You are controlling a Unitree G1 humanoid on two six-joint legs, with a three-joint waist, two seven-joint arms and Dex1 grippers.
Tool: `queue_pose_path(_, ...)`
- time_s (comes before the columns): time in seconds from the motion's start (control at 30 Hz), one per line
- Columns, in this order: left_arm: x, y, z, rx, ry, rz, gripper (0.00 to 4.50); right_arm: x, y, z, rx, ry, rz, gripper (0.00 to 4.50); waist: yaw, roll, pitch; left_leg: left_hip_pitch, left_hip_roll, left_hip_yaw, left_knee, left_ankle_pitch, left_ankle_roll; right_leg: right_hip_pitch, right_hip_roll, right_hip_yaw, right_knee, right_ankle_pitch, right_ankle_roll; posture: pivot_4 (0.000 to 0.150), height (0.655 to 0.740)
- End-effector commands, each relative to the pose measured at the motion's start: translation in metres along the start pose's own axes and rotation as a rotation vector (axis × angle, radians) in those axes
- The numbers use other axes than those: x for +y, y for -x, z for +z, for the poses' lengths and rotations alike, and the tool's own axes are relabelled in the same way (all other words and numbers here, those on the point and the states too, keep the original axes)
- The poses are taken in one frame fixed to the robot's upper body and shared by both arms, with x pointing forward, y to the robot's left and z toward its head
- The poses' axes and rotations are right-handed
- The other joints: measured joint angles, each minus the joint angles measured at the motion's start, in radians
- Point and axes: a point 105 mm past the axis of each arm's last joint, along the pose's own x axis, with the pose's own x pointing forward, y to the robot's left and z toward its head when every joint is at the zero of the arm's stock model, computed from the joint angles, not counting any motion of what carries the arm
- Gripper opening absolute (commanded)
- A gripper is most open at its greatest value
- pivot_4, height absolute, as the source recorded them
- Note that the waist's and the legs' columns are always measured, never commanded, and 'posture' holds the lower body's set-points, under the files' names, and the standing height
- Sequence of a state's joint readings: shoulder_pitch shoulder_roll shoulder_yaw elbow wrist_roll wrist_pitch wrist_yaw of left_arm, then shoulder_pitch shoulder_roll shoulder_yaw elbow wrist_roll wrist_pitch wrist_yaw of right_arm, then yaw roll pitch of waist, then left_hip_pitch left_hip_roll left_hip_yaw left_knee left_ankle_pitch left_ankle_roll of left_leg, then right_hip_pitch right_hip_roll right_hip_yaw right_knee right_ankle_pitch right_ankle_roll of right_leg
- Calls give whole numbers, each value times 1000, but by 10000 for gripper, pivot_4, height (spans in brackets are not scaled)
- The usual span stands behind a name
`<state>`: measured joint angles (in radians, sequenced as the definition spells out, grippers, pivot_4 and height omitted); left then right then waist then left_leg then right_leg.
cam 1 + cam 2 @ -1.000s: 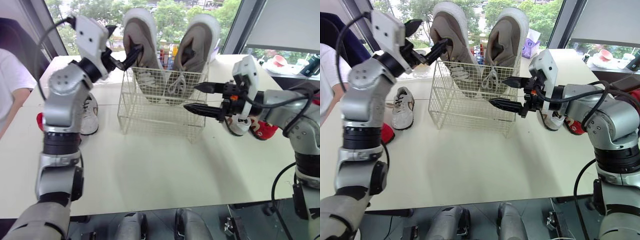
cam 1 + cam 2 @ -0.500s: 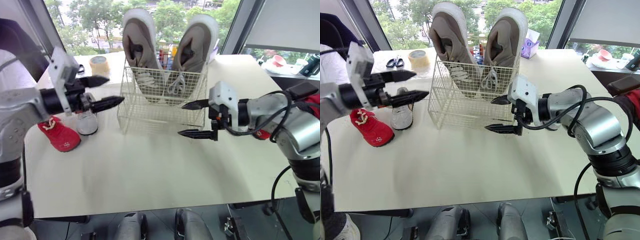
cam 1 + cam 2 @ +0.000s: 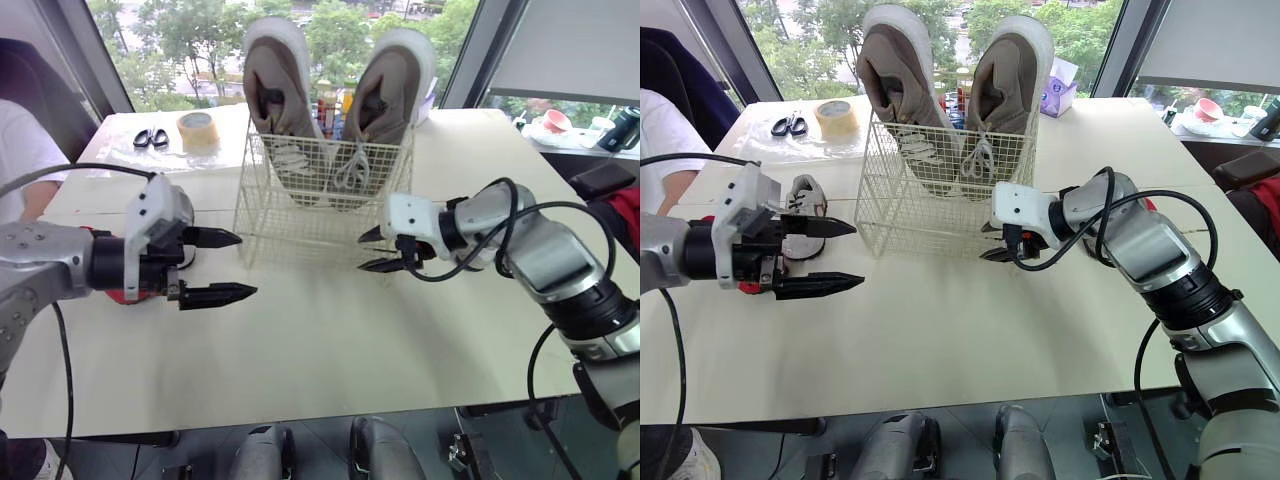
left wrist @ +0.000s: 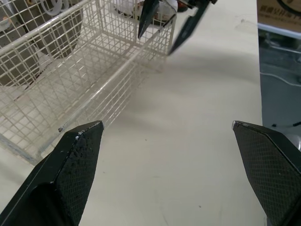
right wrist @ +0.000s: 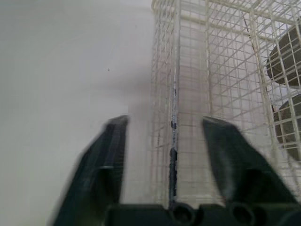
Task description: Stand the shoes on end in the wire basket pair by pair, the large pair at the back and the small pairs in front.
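- Left eye view: wire basket [image 3: 325,215] toward the back of the pale counter [image 3: 330,350], with the large pair [image 3: 275,95] of grey-tan shoes stood on end along its rear side, soles facing away, heels up above the rim.
- Front part of the basket empty.
- Left end effector [image 3: 247,265] low over the counter, just left of the basket and apart from it, pointing toward the right arm; two black fingers spread wide, nothing between them.
- In the left wrist view, fingers [image 4: 70,165] far apart over bare counter, the basket's front wall ahead.
- Right end effector [image 3: 362,253] at the basket's front right corner, tips pointing left; parted to a moderate gap, gripping nothing.
- In the right wrist view, fingers [image 5: 106,160] to either side of the basket's corner wire; contact with the wire impossible to judge.
- Grey-brown toes of the big shoes visible there through the mesh.
- Small white shoe [image 3: 805,192] on the counter just behind the left end effector, partly hidden by it.
- Beside it, a sliver of red shoe [image 3: 120,296] under the left wrist.
- Roll of tape [image 3: 198,128] and scissors [image 3: 150,138] at the far left corner of the counter.
- Person's white sleeve [image 3: 20,150] at the left edge.
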<state>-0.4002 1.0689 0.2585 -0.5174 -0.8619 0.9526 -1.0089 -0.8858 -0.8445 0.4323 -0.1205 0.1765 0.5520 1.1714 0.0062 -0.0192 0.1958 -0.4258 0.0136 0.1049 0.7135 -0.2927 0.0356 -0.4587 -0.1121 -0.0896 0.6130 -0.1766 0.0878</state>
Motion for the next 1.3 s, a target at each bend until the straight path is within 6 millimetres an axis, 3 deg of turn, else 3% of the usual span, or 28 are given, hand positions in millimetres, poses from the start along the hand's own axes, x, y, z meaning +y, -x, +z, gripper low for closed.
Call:
queue_pose_path(0.03,-5,1,9,-25,-53,12,45000,1,4,-3,45,77,18,6486,1,0,0,0,0,0,0,0,0,0,0,0,0,0,0,1500,7400)
queue_pose_path(0.17,-7,-3,8,-27,-50,6,45000,3,9,-15,82,130,48,6486,4,0,0,0,0,0,0,0,0,0,0,0,0,0,0,1500,7400)
queue_pose_path(0.43,-3,-10,6,-39,-40,10,45000,-11,38,-49,234,259,66,6486,7,0,0,0,-1,0,0,0,0,2,-1,0,-1,0,0,1500,7400)
queue_pose_path(0.67,1,-15,0,-36,-35,22,45000,-18,46,-73,339,335,95,6486,6,0,0,0,-1,0,0,0,0,2,0,0,-1,0,0,1500,7400)
queue_pose_path(0.87,1,-18,0,-42,-35,19,45000,-22,49,-76,343,386,102,6486,6,0,0,1,-1,-1,1,0,0,4,0,0,-1,-1,-2,1500,7400)
queue_pose_path(1.0,1,-20,-2,-38,-35,13,45000,-17,43,-54,206,336,107,6486,6,0,0,1,-1,-1,1,0,0,4,0,0,-1,-1,-2,1500,7400)
queue_pose_path(1.1,-1,-20,-3,-36,-32,7,45000,-12,45,-45,147,278,109,14822,4,0,0,1,-1,-1,0,0,0,3,0,0,-1,0,0,1500,7400)
queue_pose_path(1.3,-2,-22,-4,-40,-16,-13,45000,-11,54,-25,38,198,33,44649,2,1,0,1,-1,-1,0,0,0,2,0,0,0,0,0,1500,7400)
